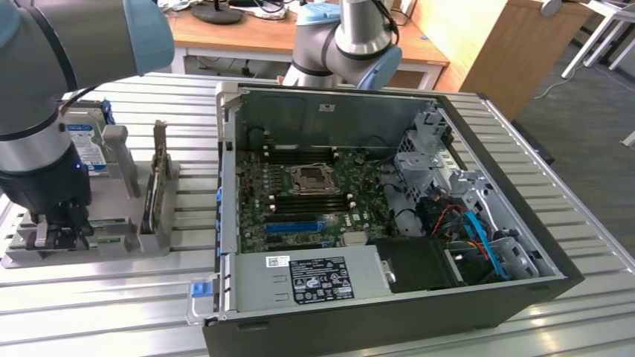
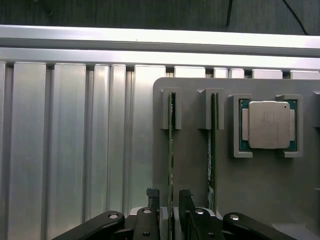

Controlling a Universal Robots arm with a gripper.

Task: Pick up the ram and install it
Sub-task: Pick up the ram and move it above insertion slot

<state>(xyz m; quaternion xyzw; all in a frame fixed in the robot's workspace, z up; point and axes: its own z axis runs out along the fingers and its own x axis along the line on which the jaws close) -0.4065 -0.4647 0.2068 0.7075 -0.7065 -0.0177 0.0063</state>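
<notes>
Slatted aluminium table [image 1: 100, 297], grey holder tray [image 2: 190, 150], open computer case [image 1: 397, 223] at the exterior view's right.
Gripper [image 2: 169, 195]: lowered over tray, fingers spread apart, one each side of the ram [image 2: 170, 135]. Ram stands on edge in its tray slot. Second stick [image 2: 212, 140] and processor chip [image 2: 269, 125] sit alongside.

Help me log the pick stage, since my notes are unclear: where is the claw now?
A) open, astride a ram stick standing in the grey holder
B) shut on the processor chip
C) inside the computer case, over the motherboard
A: the claw is open with one finger on each side of the ram, which stands on edge in the grey holder, outside the computer case.
</notes>
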